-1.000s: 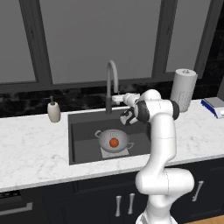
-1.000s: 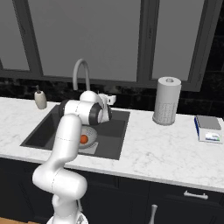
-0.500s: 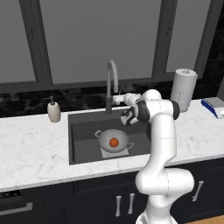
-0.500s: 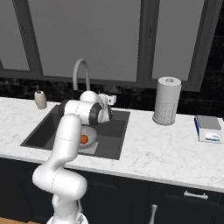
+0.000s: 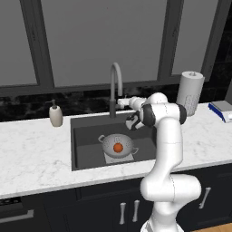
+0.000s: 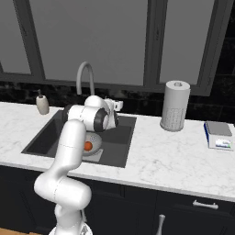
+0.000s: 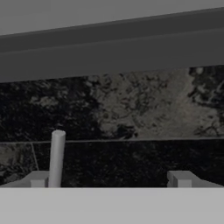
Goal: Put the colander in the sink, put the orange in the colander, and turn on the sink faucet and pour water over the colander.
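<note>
Faucet [image 5: 115, 86] stands just beside the open jaws.

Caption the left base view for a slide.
Orange sits in colander in the sink; open gripper reaches beside the sink faucet.

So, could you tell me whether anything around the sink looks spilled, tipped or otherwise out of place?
Nothing stands out. The colander sits upright in the sink with the orange inside it. The sink faucet stands straight, with no water running. The soap dispenser and paper towel roll stand upright on the counter.
</note>
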Available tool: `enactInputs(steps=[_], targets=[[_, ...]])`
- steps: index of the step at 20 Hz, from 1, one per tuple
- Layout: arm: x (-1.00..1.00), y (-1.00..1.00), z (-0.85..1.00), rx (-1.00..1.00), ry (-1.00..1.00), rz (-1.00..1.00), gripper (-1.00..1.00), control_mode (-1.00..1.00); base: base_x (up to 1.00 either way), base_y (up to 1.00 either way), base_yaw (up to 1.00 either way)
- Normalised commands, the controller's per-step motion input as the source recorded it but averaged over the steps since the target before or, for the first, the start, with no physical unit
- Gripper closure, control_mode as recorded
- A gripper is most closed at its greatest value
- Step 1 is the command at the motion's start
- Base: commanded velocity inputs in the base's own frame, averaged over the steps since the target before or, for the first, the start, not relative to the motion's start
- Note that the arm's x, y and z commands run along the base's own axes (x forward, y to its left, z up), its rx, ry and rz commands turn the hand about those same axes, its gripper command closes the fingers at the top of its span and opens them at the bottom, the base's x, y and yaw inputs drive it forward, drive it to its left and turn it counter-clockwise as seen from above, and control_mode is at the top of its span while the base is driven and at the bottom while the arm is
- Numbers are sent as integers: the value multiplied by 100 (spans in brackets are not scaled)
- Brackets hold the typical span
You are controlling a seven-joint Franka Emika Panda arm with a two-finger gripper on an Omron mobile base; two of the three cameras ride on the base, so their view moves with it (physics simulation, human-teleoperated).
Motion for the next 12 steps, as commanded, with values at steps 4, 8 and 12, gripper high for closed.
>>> enactInputs(steps=[4,8,12], targets=[[7,-81,0,2,0,0,-100,-100,0,0,0],[1,-82,0,3,0,0,-100,-100,0,0,0],[0,-87,0,4,0,0,-100,-100,0,0,0]])
